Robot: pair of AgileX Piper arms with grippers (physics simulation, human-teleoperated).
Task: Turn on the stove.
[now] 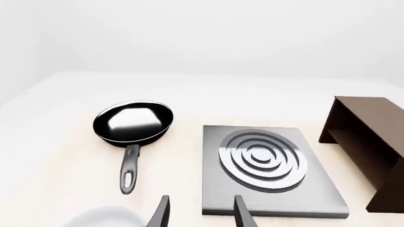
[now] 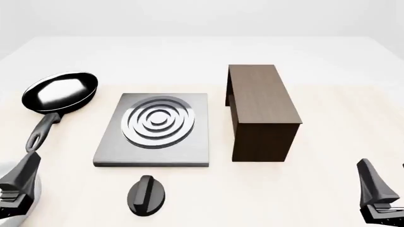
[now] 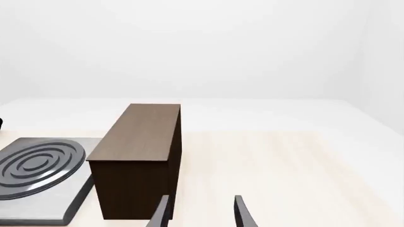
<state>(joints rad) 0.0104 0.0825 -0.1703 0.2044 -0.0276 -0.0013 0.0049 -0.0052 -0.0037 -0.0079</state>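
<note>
The stove (image 2: 196, 146) is a flat grey slab with silver burner rings, at the table's middle left. Its black round knob (image 2: 147, 195) lies apart on the table just in front of the slab. My left gripper (image 2: 16, 176) is open and empty at the near left, well left of the knob. In the left wrist view its fingers (image 1: 162, 213) frame the slab's near edge (image 1: 215, 203); the knob is out of that view. My right gripper (image 2: 385, 174) is open and empty at the near right. The right wrist view shows its fingers (image 3: 241, 212) and the slab (image 3: 57, 208).
A black frying pan (image 2: 60, 92) lies left of the stove, handle towards me. A tall dark brown wooden box (image 2: 259, 109) stands right of the stove. A pale rounded shape (image 2: 25, 201) sits under my left gripper; I cannot tell what it is.
</note>
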